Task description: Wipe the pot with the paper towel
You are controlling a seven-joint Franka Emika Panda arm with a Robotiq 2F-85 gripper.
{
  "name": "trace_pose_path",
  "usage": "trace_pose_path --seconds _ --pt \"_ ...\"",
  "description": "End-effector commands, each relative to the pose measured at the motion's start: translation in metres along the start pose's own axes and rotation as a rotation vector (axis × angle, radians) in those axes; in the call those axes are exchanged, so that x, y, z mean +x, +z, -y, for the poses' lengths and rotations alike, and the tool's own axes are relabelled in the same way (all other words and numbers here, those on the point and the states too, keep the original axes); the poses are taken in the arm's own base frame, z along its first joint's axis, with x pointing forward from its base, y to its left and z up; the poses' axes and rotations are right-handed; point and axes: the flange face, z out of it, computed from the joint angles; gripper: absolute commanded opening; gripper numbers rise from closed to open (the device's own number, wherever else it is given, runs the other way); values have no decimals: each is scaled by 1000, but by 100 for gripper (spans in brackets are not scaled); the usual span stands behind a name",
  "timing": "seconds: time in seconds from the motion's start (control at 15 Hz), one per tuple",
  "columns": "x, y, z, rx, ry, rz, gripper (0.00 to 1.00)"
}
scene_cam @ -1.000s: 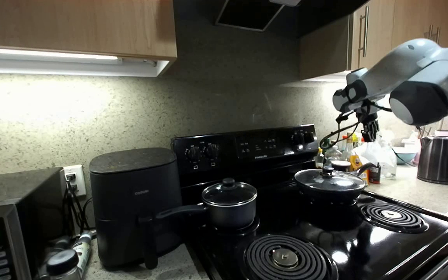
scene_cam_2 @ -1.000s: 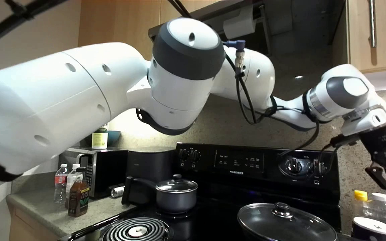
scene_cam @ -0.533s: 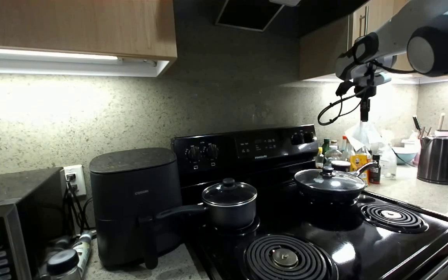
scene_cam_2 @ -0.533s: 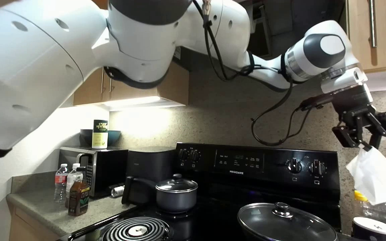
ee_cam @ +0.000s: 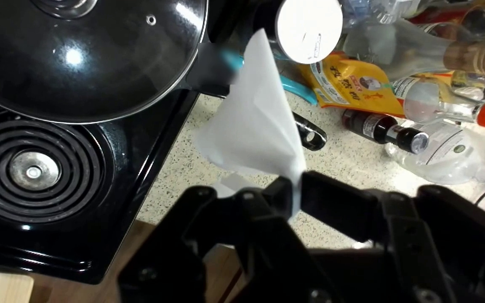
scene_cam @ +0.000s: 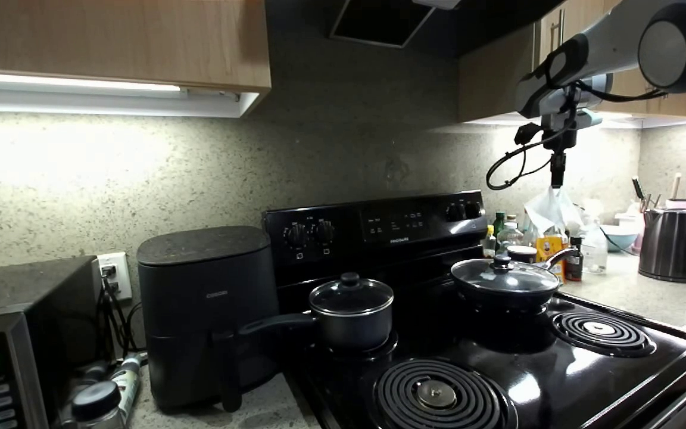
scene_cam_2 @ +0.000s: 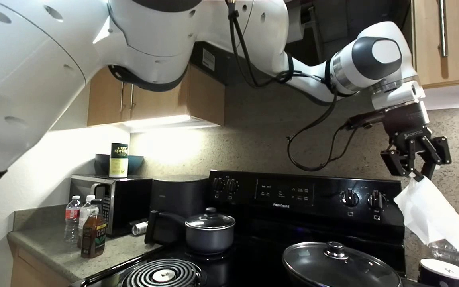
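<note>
Your gripper (scene_cam_2: 415, 175) is clenched on the paper towel (scene_cam_2: 434, 217), its fingertips drawn close together with the sheet pinched between them. In the wrist view the pads (ee_cam: 279, 194) squeeze it into a narrow fold, and the rest fans out loose and creased. In an exterior view you see it drape slantwise below the fingers, its lower edge free. You have it in the air over the counter (ee_cam: 175, 185), by the side edge of the stove (scene_cam: 557, 369) and close to the bottles (ee_cam: 411, 52).

The pot (scene_cam: 501, 286) sits at the stove's rear corner nearest that counter, lid (scene_cam_2: 329, 265) on, its handle (ee_cam: 316, 141) reaching past the side edge over the counter. The towel hangs apart from the lid; in the wrist view it hides part of the handle, and you cannot tell whether the two touch. The saucepan (scene_cam: 352, 322) stands at the other rear corner.

Your arm (scene_cam_2: 269, 40) is raised well above the stove top. In both exterior views its forearm slopes down to the wrist, and the gripper points downward from there. A slack cable (scene_cam_2: 314, 169) loops out beside the wrist.
</note>
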Motion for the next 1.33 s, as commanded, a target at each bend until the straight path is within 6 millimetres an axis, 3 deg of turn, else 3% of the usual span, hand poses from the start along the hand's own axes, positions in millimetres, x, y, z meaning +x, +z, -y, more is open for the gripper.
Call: trace_pose_path --seconds 0.0,0.33,0.67,1.27 --pt "-16 15 -14 -25 -72 22 2" --pt "-39 77 -22 -31 -72 -14 2" --pt "-42 126 -25 -34 -87 -65 2" --pt "-45 155 -38 -183 -139 -78 2"
